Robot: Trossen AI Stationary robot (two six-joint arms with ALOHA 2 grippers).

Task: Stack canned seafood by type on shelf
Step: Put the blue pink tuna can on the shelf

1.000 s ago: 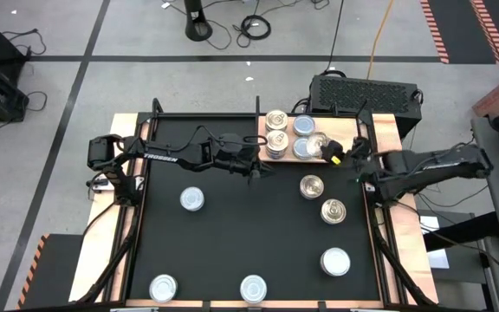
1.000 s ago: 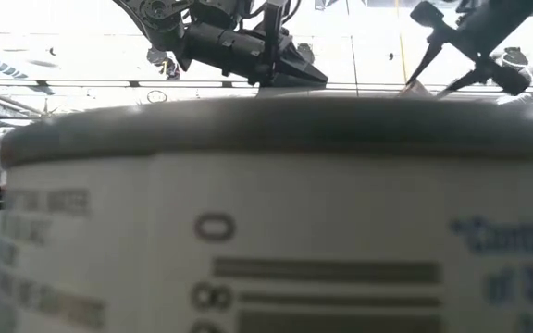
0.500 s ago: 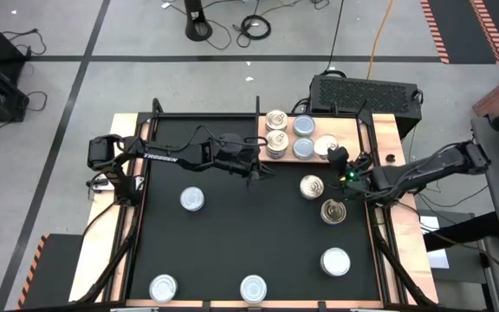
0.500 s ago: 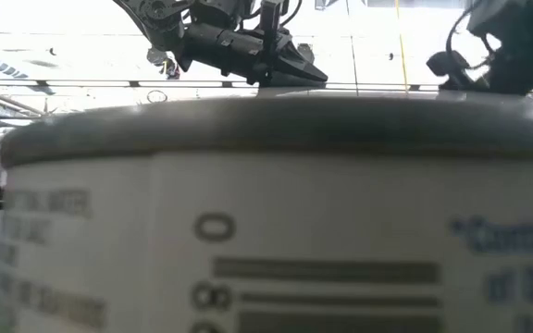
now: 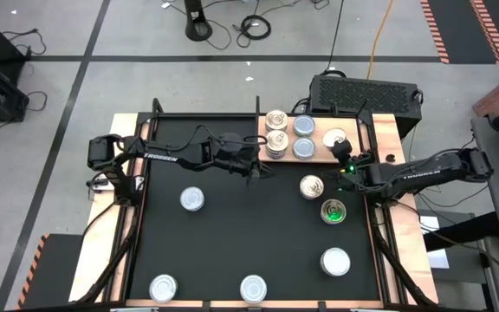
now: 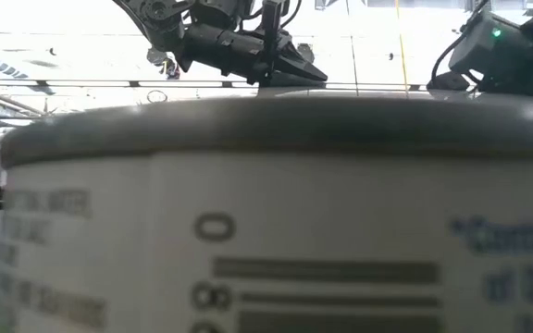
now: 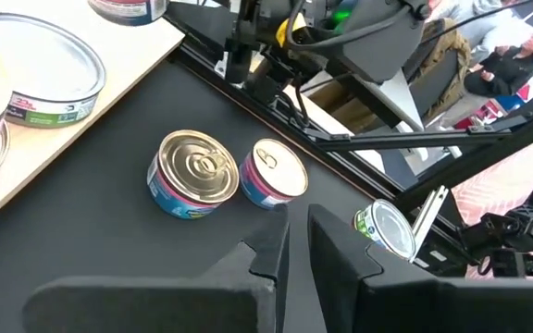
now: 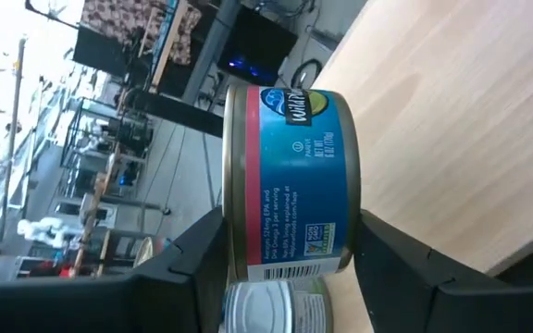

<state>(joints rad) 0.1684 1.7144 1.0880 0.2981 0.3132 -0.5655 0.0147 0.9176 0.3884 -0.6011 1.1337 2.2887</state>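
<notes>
The bench (image 5: 249, 243) carries the shelf (image 5: 353, 130) at its far right corner. On the shelf stand more than five tins (image 5: 303, 126), most crowding its left end and one gold-topped blue tin (image 8: 290, 185) alone toward its right. The right claw (image 5: 340, 149) hangs just at that lone tin, its fingers (image 8: 415, 264) spread to either side of it. The left claw (image 5: 262, 171) hovers shut above the dark mat just left of the shelf. Two gold-topped tins (image 5: 312, 185) lie near the shelf's front edge; four more tins (image 5: 192, 200) lie well apart from the shelf.
</notes>
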